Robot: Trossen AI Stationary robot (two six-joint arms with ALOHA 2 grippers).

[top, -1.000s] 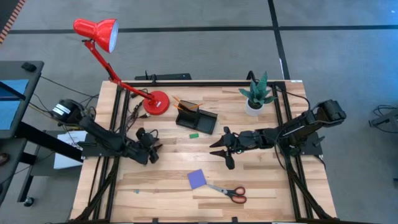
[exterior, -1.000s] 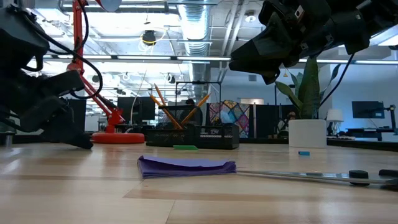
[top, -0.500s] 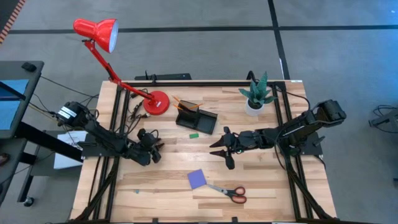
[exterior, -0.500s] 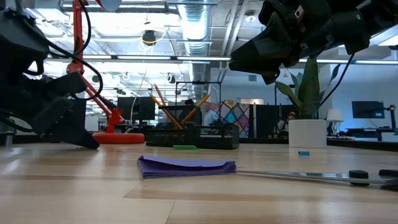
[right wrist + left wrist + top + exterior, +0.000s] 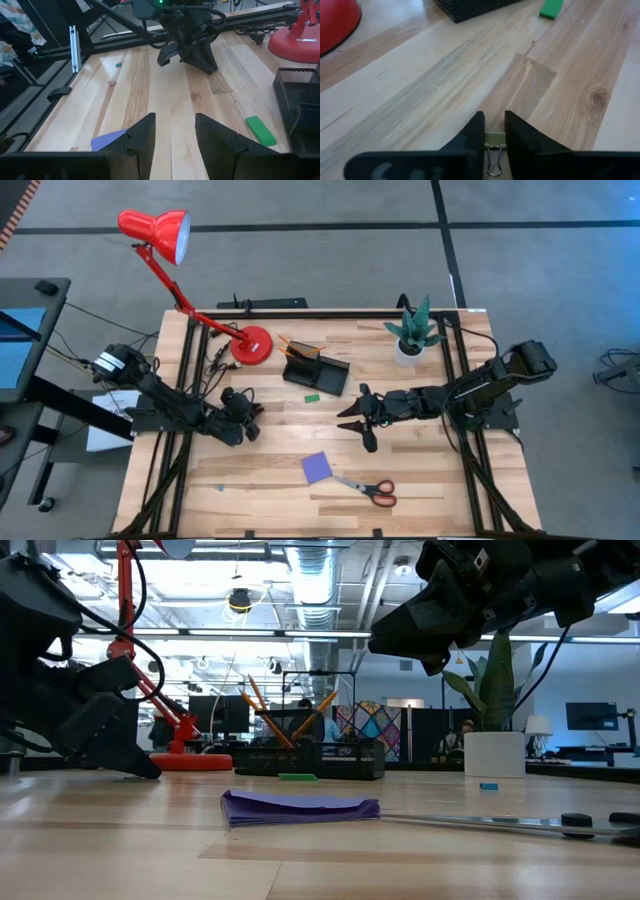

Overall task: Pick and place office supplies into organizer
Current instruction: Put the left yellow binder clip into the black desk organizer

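Wooden desk [image 5: 420,480]: left hand [image 5: 494,131] pinches a small binder clip [image 5: 494,150] on the boards near the lamp base [image 5: 251,344]. Right hand [image 5: 173,131] hovers open mid-desk. Organizer [image 5: 316,372] sits behind, green eraser [image 5: 312,393] just beside it.

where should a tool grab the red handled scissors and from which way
Grip the scissors across the closed blades near the pivot, coming straight down from above. They lie flat on the table beside the purple notepad, with the blades pointing toward it. The red loops look too wide for narrow fingers, so the slim metal middle is probably the better hold.
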